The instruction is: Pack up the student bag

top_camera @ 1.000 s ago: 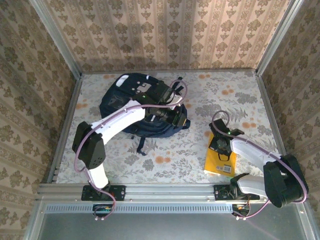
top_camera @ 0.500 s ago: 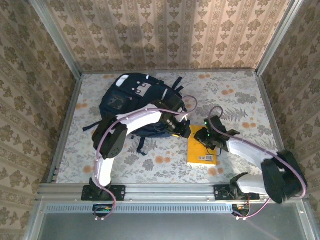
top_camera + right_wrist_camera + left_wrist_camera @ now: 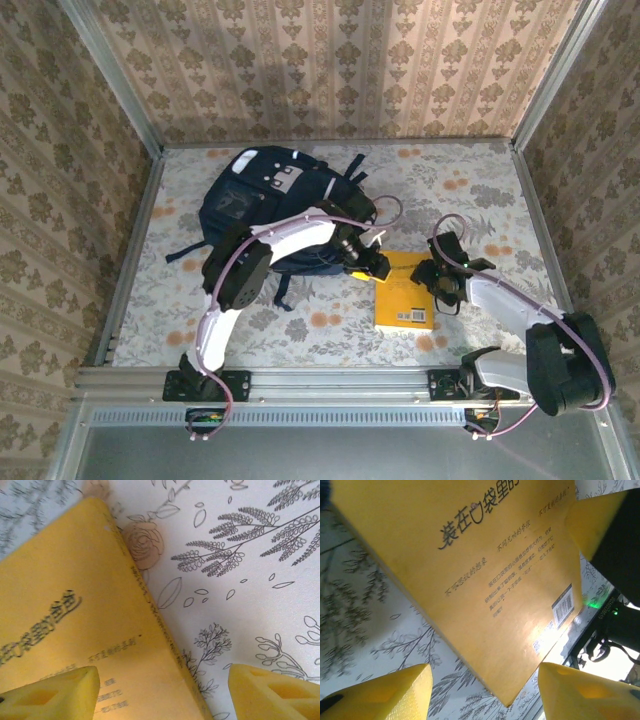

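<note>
**A:** What were the jaws doing?

**B:** Both sets stood released. The left gripper [image 3: 482, 670] had its 2 yellow pads [image 3: 385, 695] spread, with a corner of the yellow book [image 3: 405, 300] between them, and neither pad pressed it as far as I could see. The right gripper [image 3: 164, 672] was likewise parted, straddling the book's long edge and gripping nothing.

**A:** And the book itself?

**B:** It lay on the flowered table [image 3: 480, 190], barcode side up. The left gripper was at its far-left corner and the right gripper at its far-right edge.

**A:** Where was the student bag [image 3: 255, 195]?

**B:** On the table, to the far left of the book. Its nearest edge was just beside the book's far-left corner, but the left arm [image 3: 290, 232] hid whether they touched.

**A:** So how far along was the job?

**B:** Early, I'd judge. The 1 book was outside the bag, and I couldn't tell if the bag was open. What was left: grip the book, slide it in, close up.
</note>
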Robot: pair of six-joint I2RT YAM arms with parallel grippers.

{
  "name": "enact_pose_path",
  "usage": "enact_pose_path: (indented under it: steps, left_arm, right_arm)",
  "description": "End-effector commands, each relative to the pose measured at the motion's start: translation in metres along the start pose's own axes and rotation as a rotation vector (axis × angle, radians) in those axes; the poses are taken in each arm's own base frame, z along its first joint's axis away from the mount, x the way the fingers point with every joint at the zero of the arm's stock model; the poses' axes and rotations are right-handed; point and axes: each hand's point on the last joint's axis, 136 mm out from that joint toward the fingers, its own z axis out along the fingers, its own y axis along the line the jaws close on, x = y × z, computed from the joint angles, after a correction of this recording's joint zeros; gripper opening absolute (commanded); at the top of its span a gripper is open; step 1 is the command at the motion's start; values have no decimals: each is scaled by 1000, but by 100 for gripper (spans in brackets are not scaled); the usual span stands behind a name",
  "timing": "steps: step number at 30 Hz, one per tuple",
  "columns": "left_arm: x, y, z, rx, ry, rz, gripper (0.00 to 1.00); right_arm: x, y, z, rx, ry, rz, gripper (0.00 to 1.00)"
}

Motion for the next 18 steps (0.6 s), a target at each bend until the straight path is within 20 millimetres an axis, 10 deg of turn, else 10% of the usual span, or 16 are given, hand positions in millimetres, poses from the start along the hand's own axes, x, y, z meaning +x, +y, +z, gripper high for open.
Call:
enact_pose_path:
  steps: [1,18]
  left_arm:
    - [6,-6,7,31,51,3,59]
    - [13,8,21,22,97,5,52]
  right_arm:
    - [10,20,4,-123,60,-36,70]
    - [44,97,-50,-719,182,-109,66]
